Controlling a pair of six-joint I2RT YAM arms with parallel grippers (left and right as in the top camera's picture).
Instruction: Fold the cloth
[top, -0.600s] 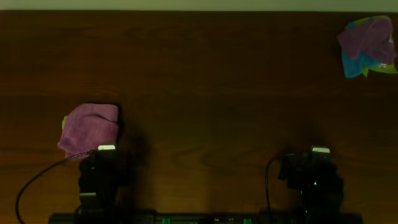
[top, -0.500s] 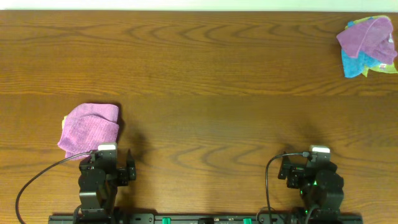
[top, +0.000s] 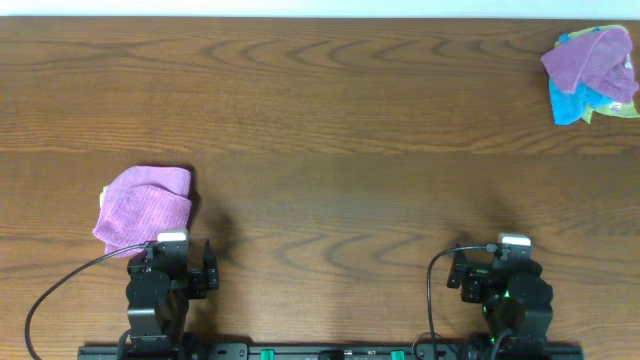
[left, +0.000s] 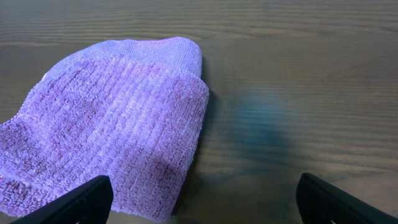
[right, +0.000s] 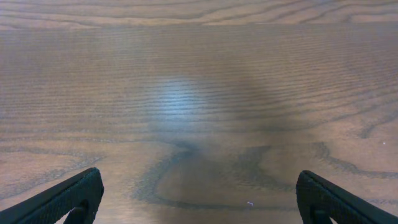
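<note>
Finds the cloth (top: 145, 208) at the middle left of the overhead frame, lying on the tabletop (top: 330, 120) just above the left claw (left: 205, 202). Fills the left half of the left wrist frame with it: purple ribbed terry, one rounded layer doubled over another, a soft fold edge running down its right side. Reads as folded at least once already; cannot tell from these views how many layers sit underneath.

Judges it light, limp and grippy rather than slick. Expects it to sag from any single pinch, keep no shape of its own, drag on the wood instead of sliding, and break under nothing. Suggests taking hold at a hemmed corner or along a free edge, thin enough to fit between the fingers. Suggests pinching two corners at once for any further fold, so that the edge travels straight. Advises against the bulky middle, where a pinch gathers several layers.

Shows the left claw spread wide, nothing between its fingers, both tips at the bottom corners of its wrist frame.

Further right, shows the right claw (right: 199, 199) likewise spread and empty, over bare wood at the lower right of the overhead frame, well apart from the cloth.

At the upper right corner, notes a heap of cloths (top: 592, 72), purple over blue and yellow-green, well away from both claws.
</note>
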